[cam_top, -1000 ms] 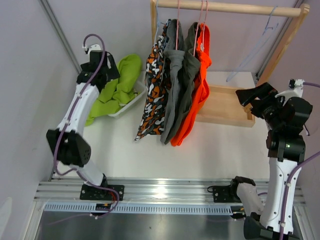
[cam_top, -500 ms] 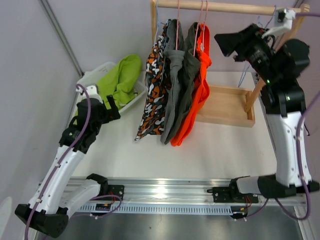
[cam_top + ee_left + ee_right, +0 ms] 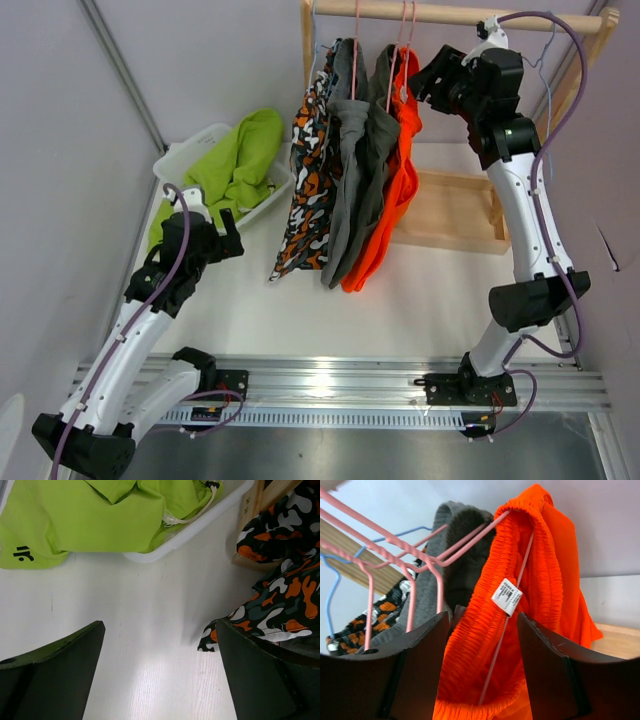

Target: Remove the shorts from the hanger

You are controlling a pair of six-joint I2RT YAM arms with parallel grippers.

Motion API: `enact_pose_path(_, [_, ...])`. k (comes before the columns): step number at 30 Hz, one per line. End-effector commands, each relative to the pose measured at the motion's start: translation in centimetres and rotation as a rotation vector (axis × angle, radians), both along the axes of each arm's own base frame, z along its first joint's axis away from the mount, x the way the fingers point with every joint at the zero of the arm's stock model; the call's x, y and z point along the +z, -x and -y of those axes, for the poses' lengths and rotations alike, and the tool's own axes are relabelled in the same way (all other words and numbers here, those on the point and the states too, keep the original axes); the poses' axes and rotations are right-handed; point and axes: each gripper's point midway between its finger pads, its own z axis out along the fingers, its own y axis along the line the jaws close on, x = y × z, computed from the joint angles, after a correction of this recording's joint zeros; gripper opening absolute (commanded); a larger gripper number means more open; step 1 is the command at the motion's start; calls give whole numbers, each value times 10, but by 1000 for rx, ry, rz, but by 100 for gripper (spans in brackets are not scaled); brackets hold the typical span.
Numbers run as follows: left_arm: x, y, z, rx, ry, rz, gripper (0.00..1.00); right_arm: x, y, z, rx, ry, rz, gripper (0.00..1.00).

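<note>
Clamp right pincer (image 3: 482,630), astride orange shorts (image 3: 545,555) waistband and possibly not yet clenched, on elastic only, sparing pink hanger (image 3: 465,542) wire; left pincer (image 3: 160,630) released.

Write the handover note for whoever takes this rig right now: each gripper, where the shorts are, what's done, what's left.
Left gripper: open, empty, over the white table beside the white plastic bin.
Right gripper: up at the wooden rail, jaws astride the elastic waistband of the bright orange shorts; unclear whether they pinch it.
Done: lime green cloth shorts lie in the bin.
Left: the orange shorts, two dark grey shorts and the orange-white-black camouflage shorts, all on wire hangers.
</note>
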Motion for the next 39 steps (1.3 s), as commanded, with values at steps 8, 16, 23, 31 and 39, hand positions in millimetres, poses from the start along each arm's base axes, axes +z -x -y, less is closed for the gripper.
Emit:
enact_pose_path(8, [9,-4,10,-58,9,38,100,22,2,-3,-53,12,84,62])
enact_pose_path(16, [7,-5,11,-64,8,28,99,38,26,29,-204,-8,160,64])
enact_pose_path(23, [6,-6,11,-62,4,26,99,44,30,21,-184,-18,164,65])
enact_pose_path(31, [6,-6,10,-59,2,25,99,51,25,-6,-126,-26,178,66])
enact_pose_path(39, [6,-6,10,-59,1,26,99,45,7,-24,-107,-18,162,65])
